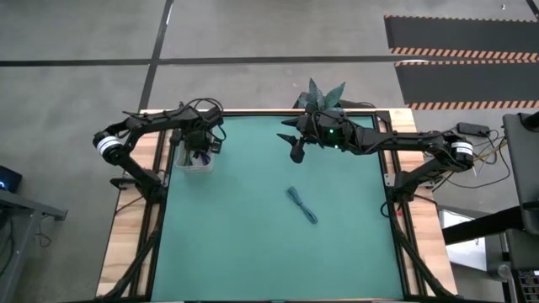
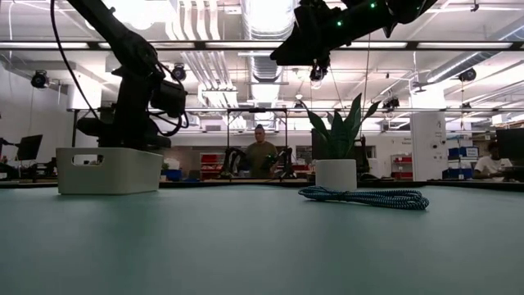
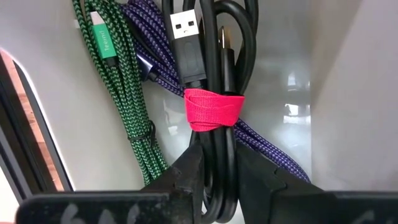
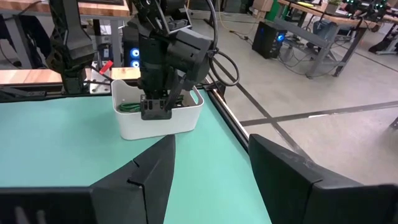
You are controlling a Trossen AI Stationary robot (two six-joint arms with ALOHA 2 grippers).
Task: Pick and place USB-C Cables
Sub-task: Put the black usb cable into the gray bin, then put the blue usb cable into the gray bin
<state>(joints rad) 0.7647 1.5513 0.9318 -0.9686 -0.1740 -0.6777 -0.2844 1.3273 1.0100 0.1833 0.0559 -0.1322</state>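
The left claw (image 3: 214, 180) is inside the white plastic bin (image 1: 193, 162), gripping the black cable bundle with a red strap (image 3: 214, 93), crowded by the green braided cable (image 3: 127, 106) and the dark purple braided cable (image 3: 261, 140). The right claw (image 1: 294, 148) hangs half open above the green surface (image 1: 253, 244), near the potted plant (image 1: 324, 97). The teal-blue braided cable (image 1: 301, 205) lies alone mid-surface.

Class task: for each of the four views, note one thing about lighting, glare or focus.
High view: even light, soft shadows. Low view: ceiling lights glare, leaving both arms as silhouettes; the teal cable stays sharp. Left wrist view: the white bin wall shines behind the black cable. Right wrist view: the near fingers are blurred.
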